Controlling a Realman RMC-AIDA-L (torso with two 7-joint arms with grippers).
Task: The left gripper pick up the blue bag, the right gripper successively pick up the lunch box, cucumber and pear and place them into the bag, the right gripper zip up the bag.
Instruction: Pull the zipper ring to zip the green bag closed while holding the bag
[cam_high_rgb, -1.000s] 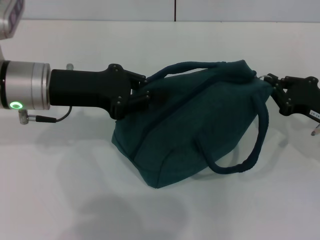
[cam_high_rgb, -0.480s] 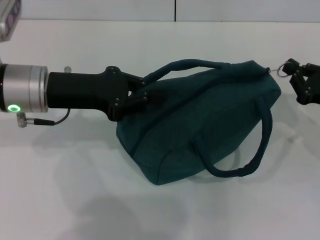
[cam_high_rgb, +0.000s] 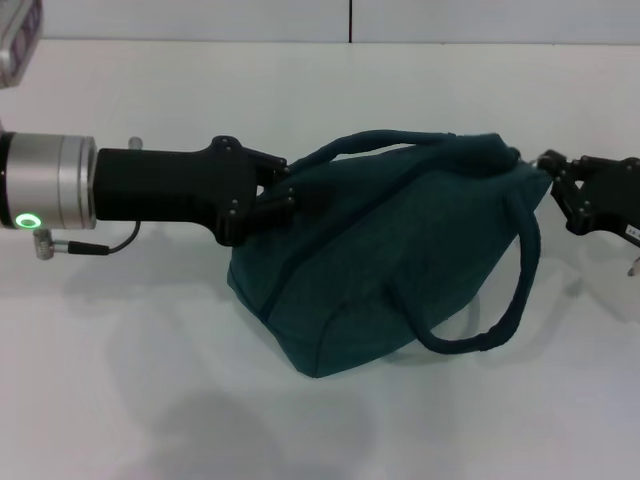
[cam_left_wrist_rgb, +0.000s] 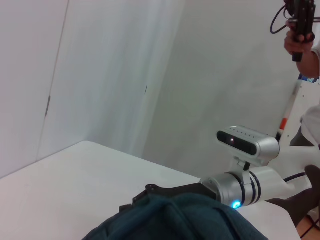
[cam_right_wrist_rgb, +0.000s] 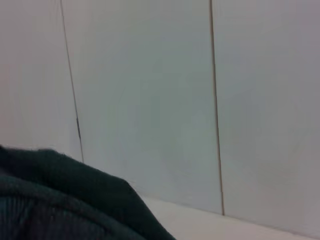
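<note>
Left gripper (cam_high_rgb: 283, 190), at nine o'clock of the blue bag (cam_high_rgb: 390, 260), pinches the bag's fabric end with its fingers pressed together on the cloth. Right gripper (cam_high_rgb: 553, 180) sits at three o'clock of the bag, touching its other end near the zipper line; its fingers are closed. Between them the bag rests on the white table (cam_high_rgb: 150, 400), one handle (cam_high_rgb: 500, 310) drooping toward five o'clock.
</note>
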